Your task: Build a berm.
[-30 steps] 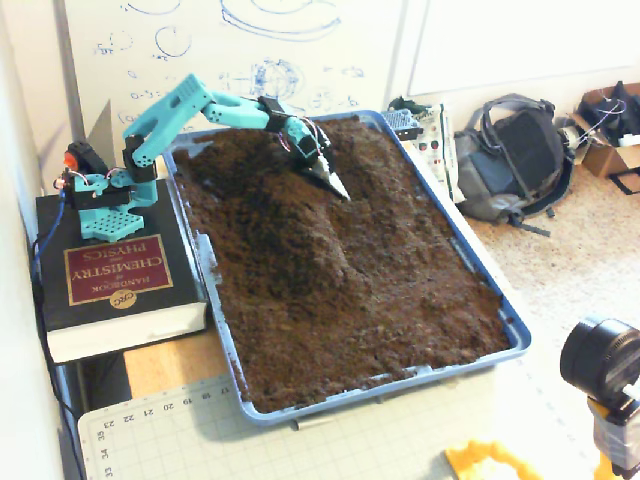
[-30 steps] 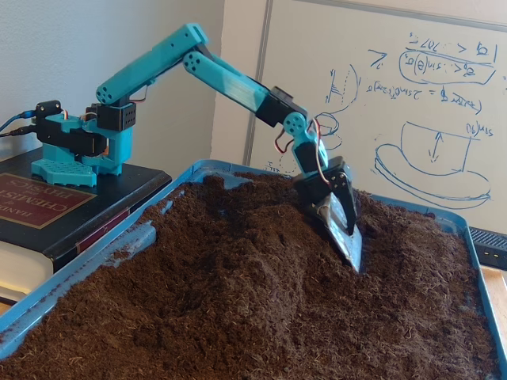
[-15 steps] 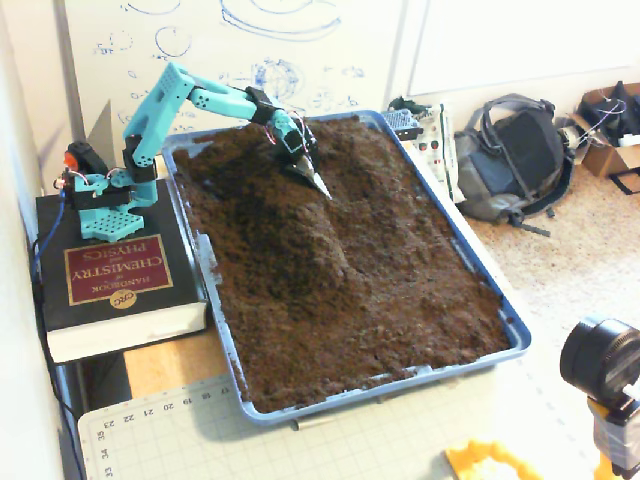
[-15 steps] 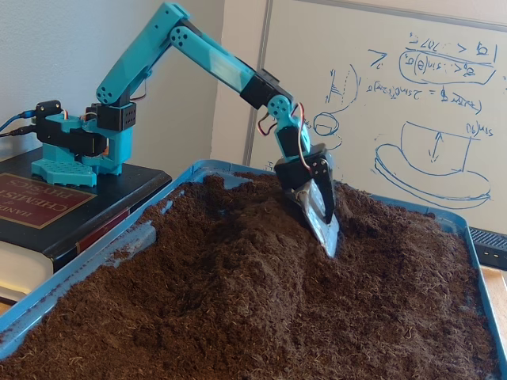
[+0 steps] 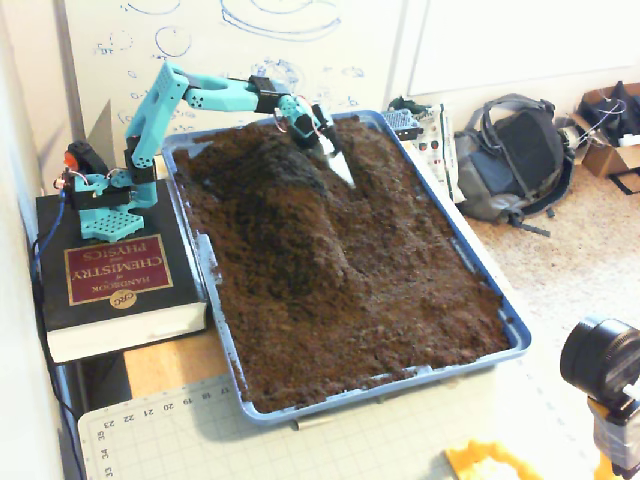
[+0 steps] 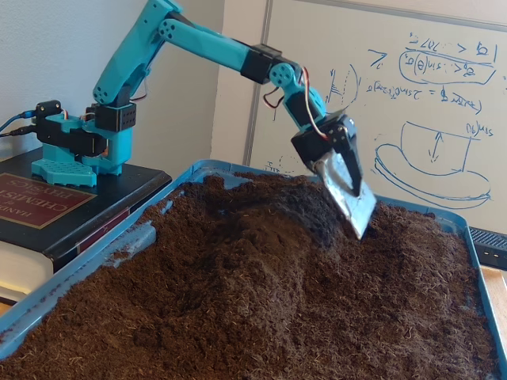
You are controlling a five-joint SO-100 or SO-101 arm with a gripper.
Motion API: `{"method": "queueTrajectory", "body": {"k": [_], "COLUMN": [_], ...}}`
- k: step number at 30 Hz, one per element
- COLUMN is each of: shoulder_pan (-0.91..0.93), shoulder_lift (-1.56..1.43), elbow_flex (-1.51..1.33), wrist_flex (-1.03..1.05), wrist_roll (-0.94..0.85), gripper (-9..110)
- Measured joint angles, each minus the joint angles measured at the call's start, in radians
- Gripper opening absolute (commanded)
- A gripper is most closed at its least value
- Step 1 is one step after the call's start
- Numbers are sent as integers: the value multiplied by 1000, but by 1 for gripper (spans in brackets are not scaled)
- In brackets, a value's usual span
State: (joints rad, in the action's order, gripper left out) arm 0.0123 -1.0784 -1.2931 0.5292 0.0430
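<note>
Tool [image 6: 354, 207] hangs tilted just above the berm [image 6: 261, 237].

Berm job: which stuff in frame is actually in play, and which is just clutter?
In play:
- raised ridge of dark brown loose soil
- blue plastic tray holding the soil
- teal arm's gripper with its metal scoop blade

Clutter:
- black-covered chemistry handbook under the arm's base
- grey backpack on the floor
- whiteboard with blue sketches
- off-white cutting mat

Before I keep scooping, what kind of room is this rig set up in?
Probably a lab or classroom workspace, not outdoors: a marked-up whiteboard covers the wall, the soil sits in a blue tray on a table, and the arm's base stands on a chemistry handbook.
</note>
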Motion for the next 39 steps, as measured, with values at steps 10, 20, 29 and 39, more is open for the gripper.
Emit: {"method": "queueTrajectory", "body": {"k": [10,20,29,39], "shoulder_pan": [117,129,129,117], "shoulder_lift": [328,500,337,152], "elbow_flex": [288,307,-2,-249], "wrist_flex": [-158,-187,-213,-213], "wrist_roll": [-95,-115,-115,-115], "gripper": [0,0,0,0]}}
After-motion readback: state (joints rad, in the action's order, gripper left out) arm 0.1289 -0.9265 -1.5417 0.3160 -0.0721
